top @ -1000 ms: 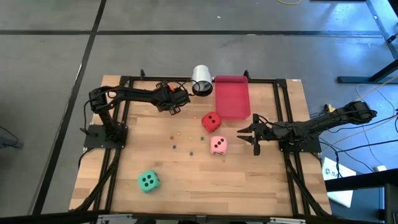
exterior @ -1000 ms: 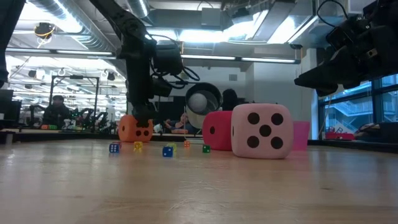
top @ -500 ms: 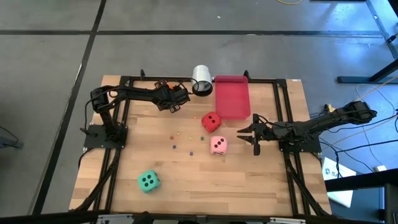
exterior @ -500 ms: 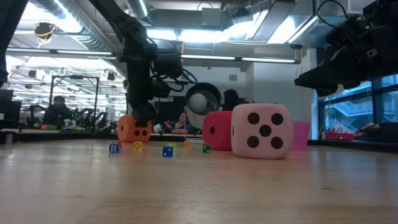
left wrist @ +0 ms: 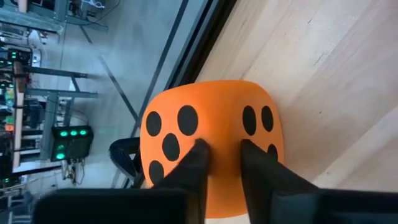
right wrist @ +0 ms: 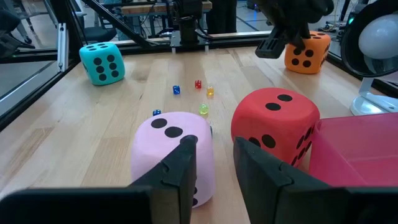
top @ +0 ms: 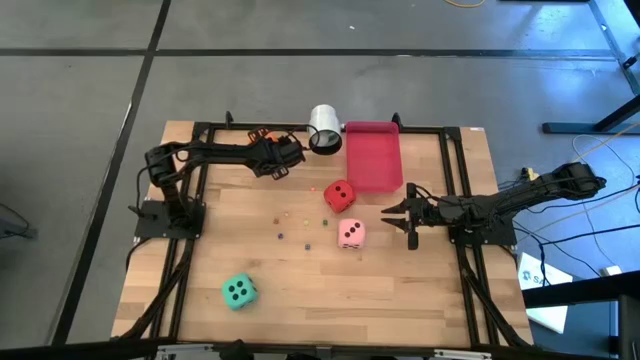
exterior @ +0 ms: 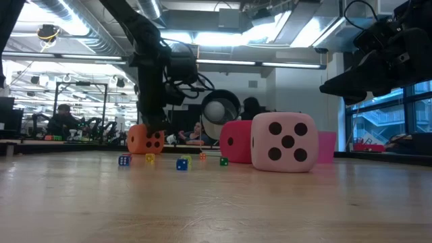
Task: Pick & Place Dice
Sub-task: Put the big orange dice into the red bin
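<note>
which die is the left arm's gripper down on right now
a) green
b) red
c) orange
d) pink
c) the left wrist view shows the left gripper with its jaws pinched into the orange die, which the high view places at the table's far edge beside the white lamp.
</note>
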`<action>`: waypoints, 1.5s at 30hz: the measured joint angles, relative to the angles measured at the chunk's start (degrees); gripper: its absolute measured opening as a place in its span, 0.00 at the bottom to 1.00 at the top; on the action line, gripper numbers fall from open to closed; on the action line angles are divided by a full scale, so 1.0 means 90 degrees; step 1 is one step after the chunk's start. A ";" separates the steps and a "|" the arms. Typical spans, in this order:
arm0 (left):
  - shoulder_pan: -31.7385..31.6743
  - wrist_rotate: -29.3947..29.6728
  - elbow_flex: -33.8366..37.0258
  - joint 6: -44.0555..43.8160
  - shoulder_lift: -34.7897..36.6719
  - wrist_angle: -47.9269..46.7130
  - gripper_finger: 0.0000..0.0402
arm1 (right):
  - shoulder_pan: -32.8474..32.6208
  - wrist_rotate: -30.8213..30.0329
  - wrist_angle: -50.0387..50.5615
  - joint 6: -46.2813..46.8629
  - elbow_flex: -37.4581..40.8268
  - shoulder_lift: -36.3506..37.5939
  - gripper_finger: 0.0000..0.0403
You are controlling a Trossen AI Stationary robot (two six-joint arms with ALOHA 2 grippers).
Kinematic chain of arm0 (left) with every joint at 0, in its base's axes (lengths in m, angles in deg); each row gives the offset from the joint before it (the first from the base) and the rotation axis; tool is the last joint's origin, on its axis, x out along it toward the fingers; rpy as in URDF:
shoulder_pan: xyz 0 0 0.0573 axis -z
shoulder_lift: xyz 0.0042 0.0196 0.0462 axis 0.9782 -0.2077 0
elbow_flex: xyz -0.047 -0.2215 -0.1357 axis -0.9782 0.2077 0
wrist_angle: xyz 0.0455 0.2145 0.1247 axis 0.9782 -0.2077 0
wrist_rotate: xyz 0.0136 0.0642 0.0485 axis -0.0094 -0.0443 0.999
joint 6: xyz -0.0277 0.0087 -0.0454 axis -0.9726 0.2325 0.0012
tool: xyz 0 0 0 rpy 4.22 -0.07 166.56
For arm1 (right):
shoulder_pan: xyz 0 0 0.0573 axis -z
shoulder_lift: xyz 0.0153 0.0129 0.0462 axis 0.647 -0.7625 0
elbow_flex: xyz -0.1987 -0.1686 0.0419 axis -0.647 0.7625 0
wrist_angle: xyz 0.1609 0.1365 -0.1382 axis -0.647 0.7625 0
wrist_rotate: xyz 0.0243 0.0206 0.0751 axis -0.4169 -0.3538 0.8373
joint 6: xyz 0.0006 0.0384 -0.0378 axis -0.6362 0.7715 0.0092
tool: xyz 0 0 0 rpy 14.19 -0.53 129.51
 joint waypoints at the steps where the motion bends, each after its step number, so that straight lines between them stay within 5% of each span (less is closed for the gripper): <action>1: 0.0002 -0.0036 0.0000 0.0027 0.0036 0.0003 0.10 | 0.0001 0.0000 0.0000 0.0000 0.0000 -0.0001 0.27; 5: 0.0002 -0.0263 0.0002 0.0040 0.0061 0.0011 0.02 | 0.0002 0.0000 0.0007 -0.0001 0.0000 0.0000 0.27; 17: 0.0179 -0.1530 0.0080 0.0440 0.0175 -0.0152 0.00 | 0.0000 0.0000 0.0007 -0.0002 0.0000 -0.0001 0.27; 36: 0.0944 -0.1927 0.0017 0.0370 0.2259 -0.0690 0.01 | 0.0000 -0.0050 0.0009 -0.0007 -0.0002 -0.0001 0.27; 45: 0.0920 -0.2243 0.0017 0.0053 0.3135 -0.1159 0.27 | 0.0001 -0.0050 0.0009 -0.0007 -0.0002 -0.0001 0.27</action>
